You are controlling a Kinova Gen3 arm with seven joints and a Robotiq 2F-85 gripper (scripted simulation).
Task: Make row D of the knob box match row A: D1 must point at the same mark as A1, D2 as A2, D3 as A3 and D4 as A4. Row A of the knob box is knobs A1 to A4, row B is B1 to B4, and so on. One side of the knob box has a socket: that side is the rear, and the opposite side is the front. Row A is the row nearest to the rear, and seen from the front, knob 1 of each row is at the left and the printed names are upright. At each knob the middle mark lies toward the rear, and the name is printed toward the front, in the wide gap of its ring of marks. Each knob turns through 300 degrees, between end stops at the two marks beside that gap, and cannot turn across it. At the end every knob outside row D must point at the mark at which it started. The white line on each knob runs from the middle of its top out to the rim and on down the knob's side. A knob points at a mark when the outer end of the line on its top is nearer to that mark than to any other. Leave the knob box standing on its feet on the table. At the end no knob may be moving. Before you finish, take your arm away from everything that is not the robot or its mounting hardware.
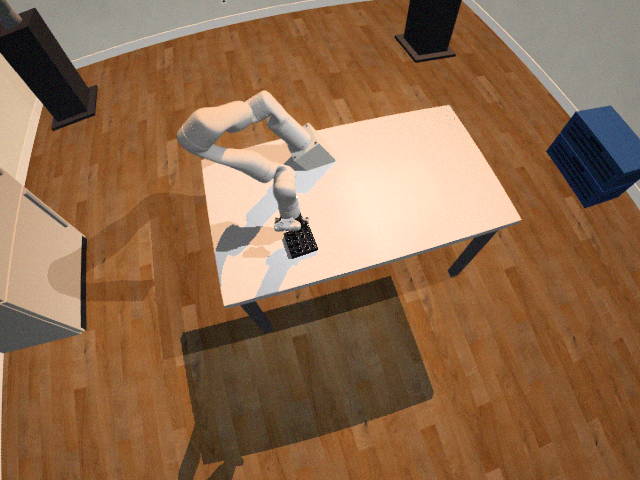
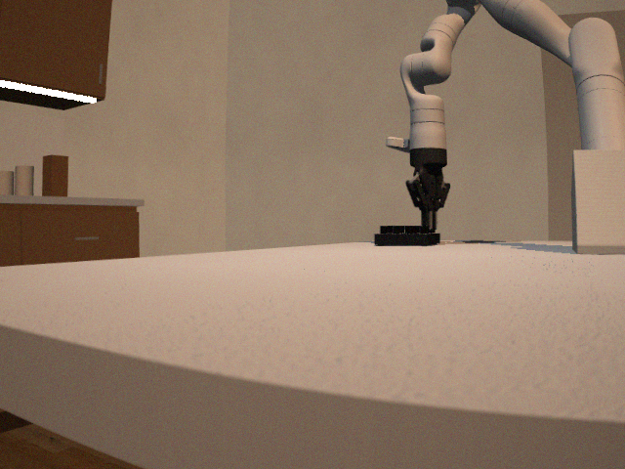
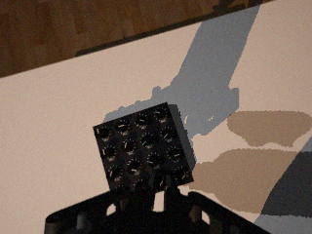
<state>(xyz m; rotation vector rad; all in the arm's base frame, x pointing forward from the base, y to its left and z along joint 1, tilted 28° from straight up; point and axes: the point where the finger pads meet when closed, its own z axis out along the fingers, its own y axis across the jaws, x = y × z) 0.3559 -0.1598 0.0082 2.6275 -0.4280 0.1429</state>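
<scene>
The black knob box (image 1: 301, 242) (image 2: 406, 239) (image 3: 141, 131) stands flat on the table, four knobs to a row. In the wrist view the printed names seem to lie below the knobs, so row A looks farthest and row D nearest my gripper; the socket is not visible. My gripper (image 2: 429, 228) (image 3: 160, 182) points straight down, its fingertips below the knob tops. It is shut on the third knob of the nearest row, apparently D3 (image 3: 161, 180). D4 (image 3: 183, 175) shows beside the fingers; D1 and D2 are partly hidden. The white lines are too small to read surely.
The white table (image 1: 413, 180) (image 2: 303, 327) (image 3: 39, 122) carries the box near its left front part. The arm's grey base block (image 1: 315, 155) (image 2: 598, 201) stands at the back edge. Arm shadows (image 3: 210, 73) cross the table beside the box.
</scene>
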